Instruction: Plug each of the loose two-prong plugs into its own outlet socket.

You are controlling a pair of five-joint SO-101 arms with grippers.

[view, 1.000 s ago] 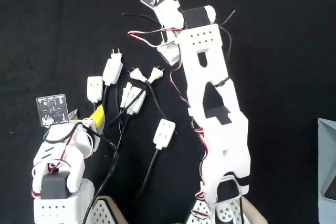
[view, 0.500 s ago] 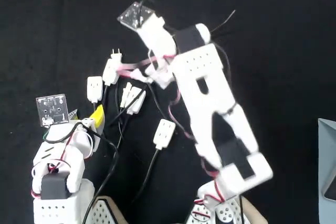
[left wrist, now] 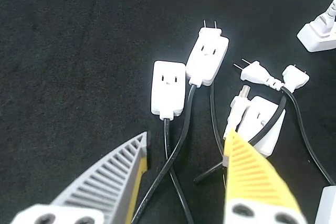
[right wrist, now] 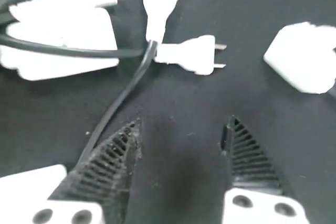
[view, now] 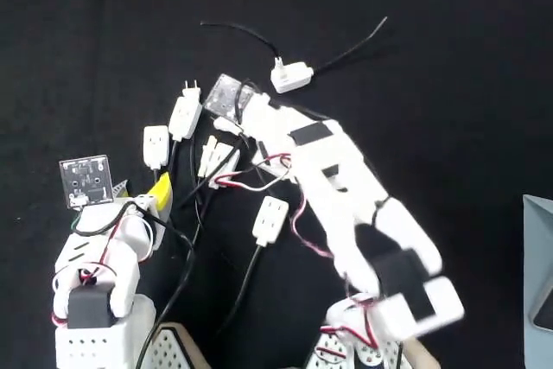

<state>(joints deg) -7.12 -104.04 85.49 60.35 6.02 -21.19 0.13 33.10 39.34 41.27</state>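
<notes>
Moved: the right arm (view: 337, 179) has swung in from the far side of the table.
Right end effector (right wrist: 181, 129): released, empty, facing a two-prong plug (right wrist: 191, 56), likely lining up a grasp.
Left end effector (left wrist: 185, 139): released, waiting near an outlet socket (left wrist: 168, 87).

On my feed the tabletop (view: 467, 127) reads as black cloth, matt and slightly fuzzy. Each plug (right wrist: 189, 56) looks like smooth white plastic with a soft sheen, tipped by 2 bare metal prongs (right wrist: 219, 56). The outlet sockets (left wrist: 168, 87) have the same glossy white plastic. The cables (right wrist: 118, 106) wear a smooth black sheath. My left gripper (left wrist: 186, 140) has ribbed matt plastic fingers (left wrist: 252, 177), 1 yellow and 1 grey. The right gripper (right wrist: 182, 124) has ribbed black plastic, rough with fine ridges. The arm shells (view: 346, 187) are matt white plastic.
</notes>
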